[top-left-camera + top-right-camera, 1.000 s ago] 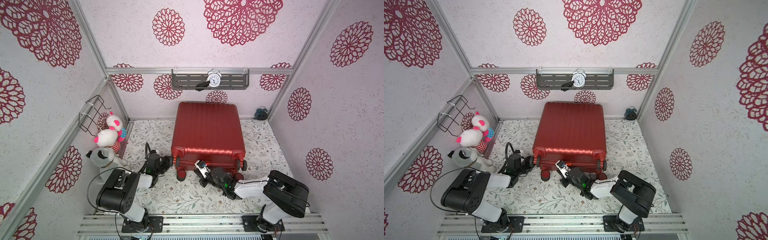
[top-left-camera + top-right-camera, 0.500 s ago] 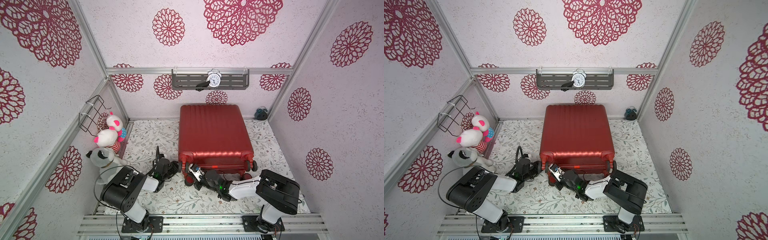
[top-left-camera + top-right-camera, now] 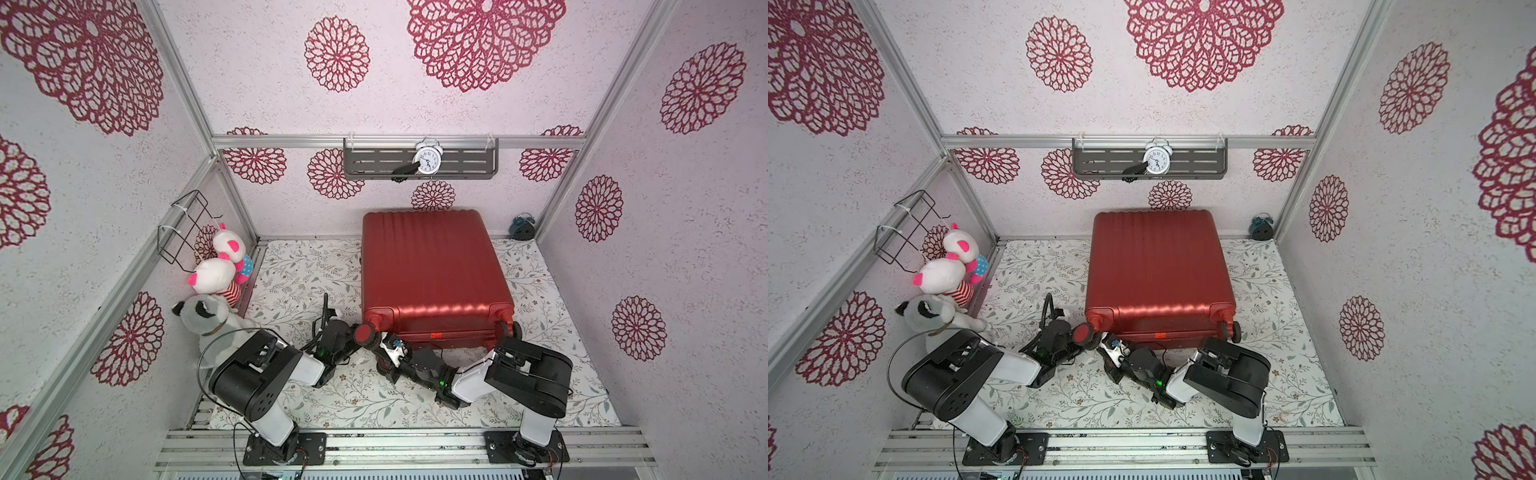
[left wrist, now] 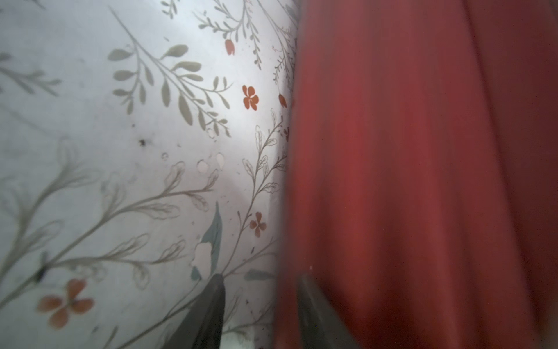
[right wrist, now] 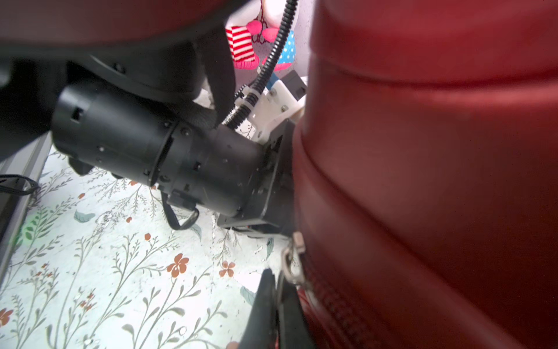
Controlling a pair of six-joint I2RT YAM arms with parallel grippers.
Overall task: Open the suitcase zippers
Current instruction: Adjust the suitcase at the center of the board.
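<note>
The glossy red suitcase [image 3: 432, 266] [image 3: 1156, 266] lies flat on the floral table [image 3: 316, 390], wheels toward me. In the right wrist view my right gripper [image 5: 276, 284] is shut on the silver zipper pull [image 5: 290, 263], beside the dark red zipper track [image 5: 335, 305] at the near-left corner. Both top views show this gripper [image 3: 386, 341] [image 3: 1106, 341] under the near edge. My left gripper [image 3: 352, 338] [image 3: 1069, 338] sits at the near-left red wheel [image 3: 365, 332]. In the left wrist view its fingers [image 4: 211, 302] stand apart, and the gripper [image 4: 262, 290] straddles the edge of a blurred red part [image 4: 407, 181].
Plush toys [image 3: 216, 274] and a wire basket [image 3: 183, 224] fill the left wall side. A wall shelf with a white alarm clock [image 3: 426, 160] hangs at the back. A small dark clock [image 3: 521, 226] sits in the back right corner. The left arm [image 5: 181, 163] lies close to the right gripper.
The suitcase has slid to the right and turned slightly. Both grippers stayed at its near-left corner; the right one, with the pull, shifted left along the near edge.
</note>
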